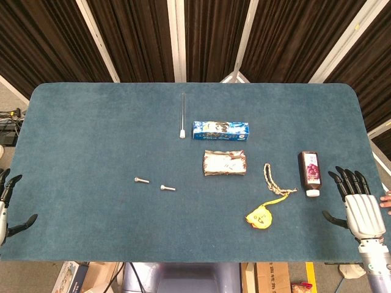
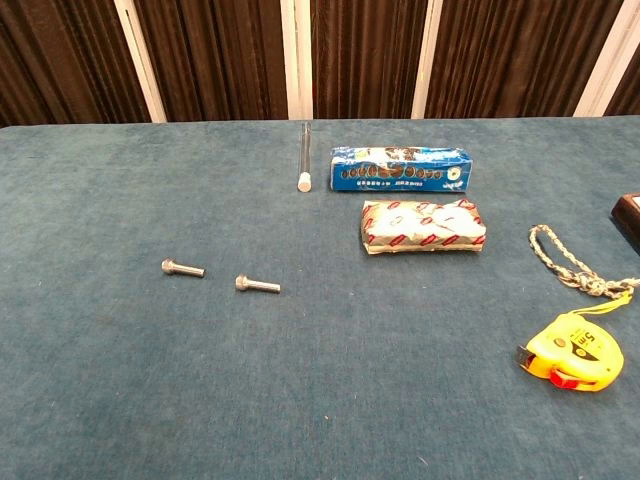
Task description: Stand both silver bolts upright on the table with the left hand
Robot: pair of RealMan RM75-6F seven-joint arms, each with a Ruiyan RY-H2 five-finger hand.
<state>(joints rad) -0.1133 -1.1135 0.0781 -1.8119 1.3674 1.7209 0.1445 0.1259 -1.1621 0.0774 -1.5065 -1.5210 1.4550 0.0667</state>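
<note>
Blue table [image 1: 91, 232], two silver bolts [image 1: 142, 180] [image 1: 167, 188] lying flat, both robot hands [image 1: 7, 207] [image 1: 360, 207] at edges, fingers spread, empty.

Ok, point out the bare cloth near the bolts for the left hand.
Bare cloth lies left of and in front of the two bolts, out to the left hand, and behind them up to the rod. Crowded: the right half, boxes to tape measure.
</note>
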